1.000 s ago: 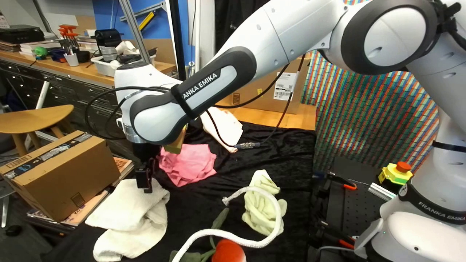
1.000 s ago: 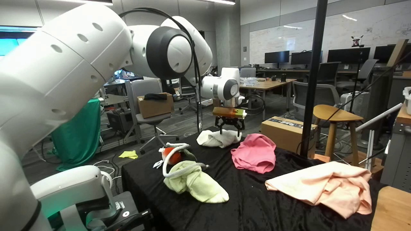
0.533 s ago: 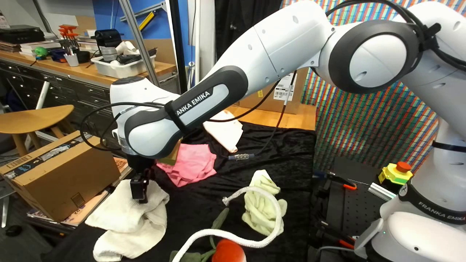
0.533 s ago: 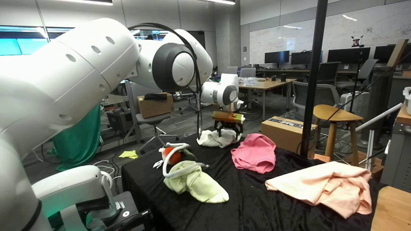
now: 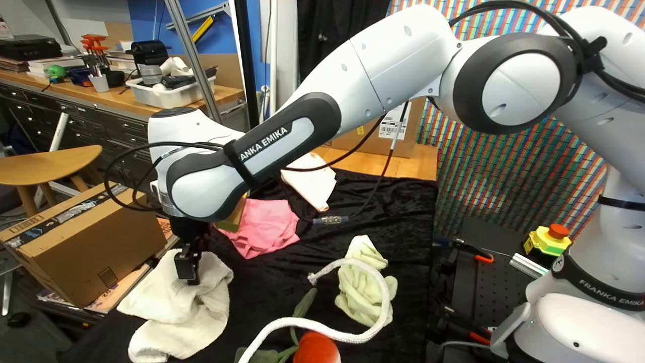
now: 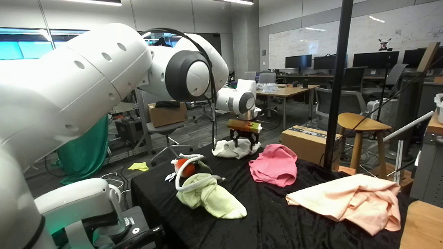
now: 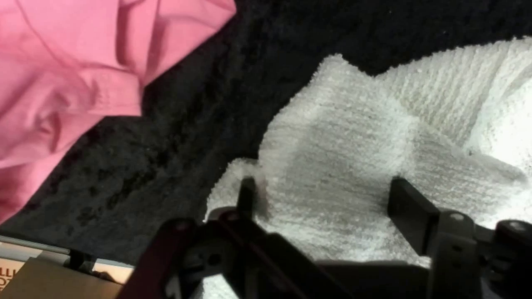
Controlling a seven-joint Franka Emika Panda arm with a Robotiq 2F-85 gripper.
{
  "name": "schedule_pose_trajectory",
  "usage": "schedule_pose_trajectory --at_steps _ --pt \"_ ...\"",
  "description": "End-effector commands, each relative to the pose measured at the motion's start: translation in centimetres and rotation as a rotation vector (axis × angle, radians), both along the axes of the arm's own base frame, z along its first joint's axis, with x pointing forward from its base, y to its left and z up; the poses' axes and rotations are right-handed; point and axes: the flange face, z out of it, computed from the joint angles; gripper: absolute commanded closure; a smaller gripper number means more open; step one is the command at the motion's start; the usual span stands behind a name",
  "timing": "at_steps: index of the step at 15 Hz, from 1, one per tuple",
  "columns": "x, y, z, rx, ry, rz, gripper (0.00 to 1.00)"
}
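White towel [image 7: 341, 141] lies directly beneath the gripper [image 7: 324, 187]. Fingers [image 7: 411, 214] stand well apart, cloth spanning the gap between them; nothing is gripped. Tips are at the towel's surface; contact cannot be confirmed. Pink cloth [image 7: 62, 79] noted beyond and left of the gripper in the wrist view, apart from the towel. In an exterior view, a cardboard box [image 5: 101, 247] stands near the gripper, and a green cloth [image 5: 359, 287], white rope [image 5: 326, 331] partly across it, lies farther off. Step in hand, as judged: closing the fingers on the towel. This calls for closing on a raised fold without pinching the black tablecloth [image 5: 267, 282] beneath.
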Motion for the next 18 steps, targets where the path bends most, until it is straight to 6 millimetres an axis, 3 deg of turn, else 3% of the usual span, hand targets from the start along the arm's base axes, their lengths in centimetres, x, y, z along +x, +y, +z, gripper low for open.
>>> schedule_pose_trajectory --at_steps 1,4,7,10,13,18 --pt "-0.1 0.7 0.9 -0.006 0.009 -0.007 0.49" --pt "-0.8 0.4 1.4 -0.030 0.063 -0.002 0.72" --pt "-1.6 -0.1 3.1 -0.051 0.107 0.019 0.93" --pt "-2.1 -0.8 5.9 -0.064 0.114 0.036 0.98" --pt "-2.9 -1.6 8.9 -0.063 0.127 0.060 0.94" --pt "-6.3 -3.9 14.2 -0.067 0.203 0.160 0.94"
